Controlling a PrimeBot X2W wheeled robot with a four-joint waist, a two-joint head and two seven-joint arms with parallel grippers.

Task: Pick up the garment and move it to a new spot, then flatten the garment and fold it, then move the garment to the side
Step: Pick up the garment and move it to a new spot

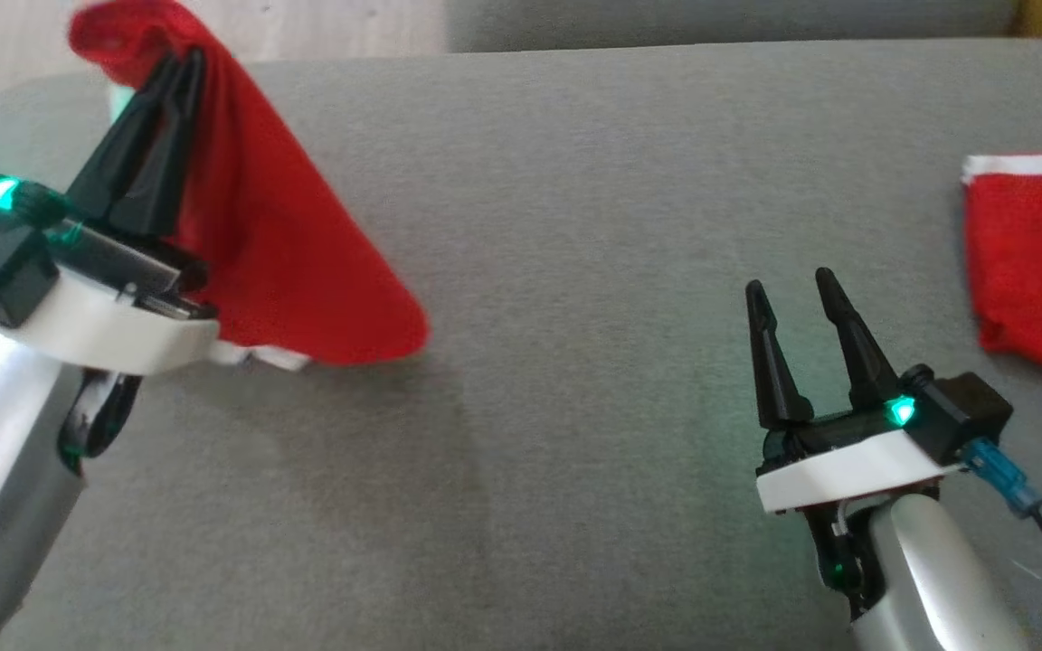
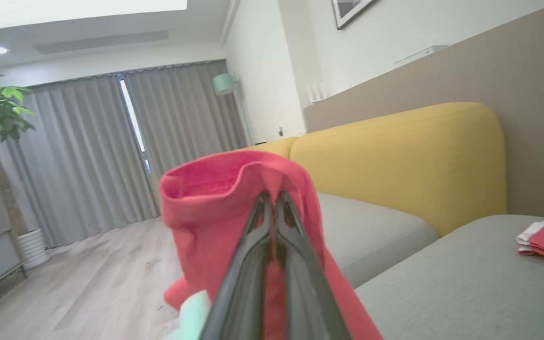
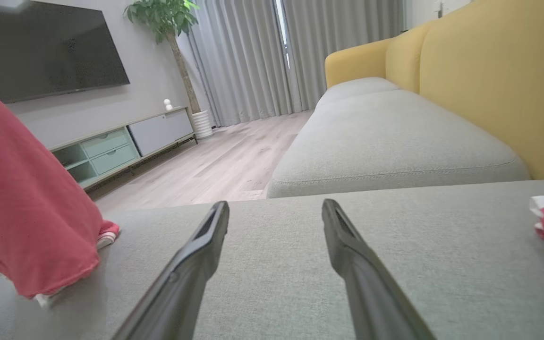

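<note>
A red garment (image 1: 286, 244) with a white hem hangs at the upper left of the head view, lifted so that only its lower edge rests on the grey cushion (image 1: 575, 271). My left gripper (image 1: 182, 63) is shut on its top fold. In the left wrist view the red garment (image 2: 215, 212) drapes over both sides of the closed fingers (image 2: 253, 264). My right gripper (image 1: 788, 289) stands open at the lower right, low over the cushion, with nothing between its fingers. In the right wrist view the hanging garment (image 3: 26, 217) is at the far left, apart from the open right gripper (image 3: 274, 208).
A second red cloth with a white edge (image 1: 1037, 262) lies folded at the cushion's right edge. A yellow sofa back (image 3: 489, 71) stands behind the grey seats. Wooden floor (image 3: 215, 165), a TV cabinet (image 3: 121, 146) and a potted plant (image 3: 168, 19) lie beyond the cushion's left end.
</note>
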